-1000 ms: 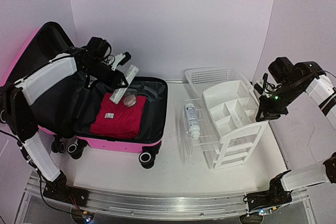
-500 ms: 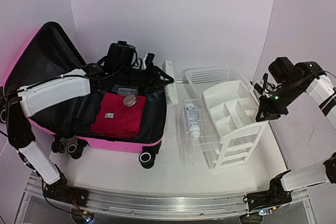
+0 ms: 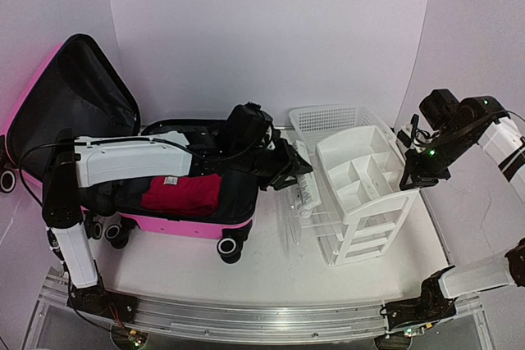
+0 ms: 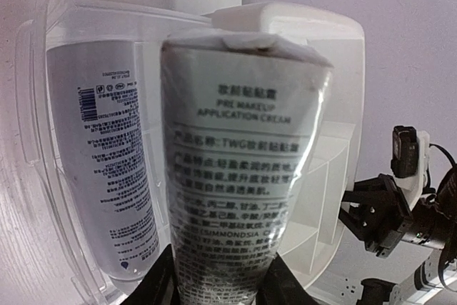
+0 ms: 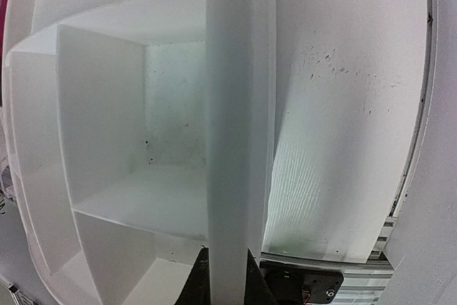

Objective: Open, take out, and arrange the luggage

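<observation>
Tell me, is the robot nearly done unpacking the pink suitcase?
Partway, I think. Done: the suitcase is open and one bottle lies in the clear tray. In hand: the left pincer holds a cream tube over that tray, while the right pincer grips a wall of the white organizer. Left: the red cloth in the suitcase.

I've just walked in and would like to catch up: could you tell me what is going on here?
The suitcase lies open and is being unpacked. The left fingers hold a cream tube over the clear tray, where a bottle lies. The right fingers clamp the wall of the organizer beside the tray. A red garment is in the suitcase.
</observation>
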You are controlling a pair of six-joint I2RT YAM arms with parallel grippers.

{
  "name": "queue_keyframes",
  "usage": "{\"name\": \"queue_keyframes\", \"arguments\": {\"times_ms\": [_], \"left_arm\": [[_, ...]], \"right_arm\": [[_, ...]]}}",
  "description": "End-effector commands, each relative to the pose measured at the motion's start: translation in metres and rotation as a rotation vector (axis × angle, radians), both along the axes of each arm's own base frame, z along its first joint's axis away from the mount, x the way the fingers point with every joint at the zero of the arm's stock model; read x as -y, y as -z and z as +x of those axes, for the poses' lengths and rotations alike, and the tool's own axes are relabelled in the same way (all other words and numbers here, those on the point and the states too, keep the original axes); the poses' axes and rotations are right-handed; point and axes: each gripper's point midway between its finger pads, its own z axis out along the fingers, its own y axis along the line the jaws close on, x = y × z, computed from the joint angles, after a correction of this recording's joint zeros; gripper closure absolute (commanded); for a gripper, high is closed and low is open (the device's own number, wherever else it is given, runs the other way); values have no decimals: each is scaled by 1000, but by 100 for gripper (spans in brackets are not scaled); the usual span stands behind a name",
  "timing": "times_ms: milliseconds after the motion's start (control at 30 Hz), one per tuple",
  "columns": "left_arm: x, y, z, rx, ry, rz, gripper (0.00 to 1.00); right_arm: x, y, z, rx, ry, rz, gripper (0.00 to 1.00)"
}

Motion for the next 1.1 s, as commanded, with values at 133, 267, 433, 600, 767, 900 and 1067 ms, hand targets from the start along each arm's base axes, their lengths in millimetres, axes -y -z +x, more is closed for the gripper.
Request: {"name": "queue_keyframes", "arguments": {"times_ms": [133, 267, 433, 600, 767, 900, 1067], "left_arm": [[22, -35, 5, 63, 14, -97, 50], [14, -49, 2, 140, 33, -96, 40], [-20, -67, -1, 357, 37, -29, 41], [-71, -47, 3, 504, 1, 209, 57], [-79, -4, 7, 532, 54, 373, 72], [-62, 18, 10, 497, 104, 399, 83], [-33, 26, 5, 439, 153, 355, 87]], "right_arm": [[-12, -30, 12, 138, -14, 85, 100], [-11, -31, 12, 140, -12, 85, 100], [-12, -31, 11, 138, -13, 89, 100], [-10, -29, 9, 133, -13, 81, 100], [-11, -26, 8, 125, -12, 87, 100], [-11, -28, 7, 126, -8, 90, 100], [-13, -29, 6, 123, -8, 102, 100]]}}
